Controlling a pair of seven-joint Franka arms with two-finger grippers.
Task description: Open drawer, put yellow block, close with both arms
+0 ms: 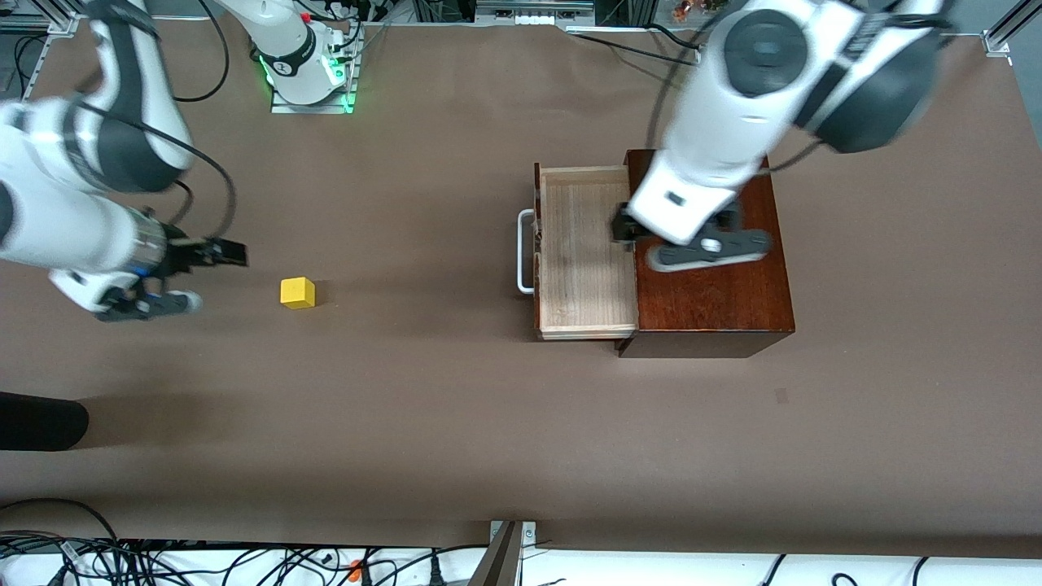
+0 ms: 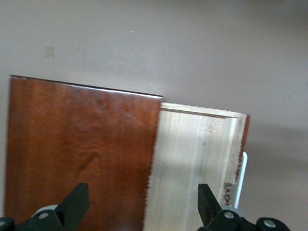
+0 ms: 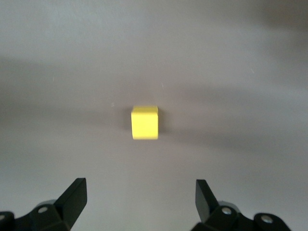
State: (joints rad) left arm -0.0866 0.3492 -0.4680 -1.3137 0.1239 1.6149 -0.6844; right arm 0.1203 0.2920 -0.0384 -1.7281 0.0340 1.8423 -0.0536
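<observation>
The drawer stands pulled out of the reddish-brown wooden box; its pale tray is empty and its white loop handle points toward the right arm's end of the table. My left gripper hangs open and empty over the seam between the box top and the tray; the left wrist view shows the box, the tray and the gripper. The yellow block lies on the table. My right gripper is open and empty, just short of the block in the right wrist view.
The brown table stretches between the block and the drawer. A dark object lies at the table's edge at the right arm's end, nearer the front camera. Cables run along the front edge.
</observation>
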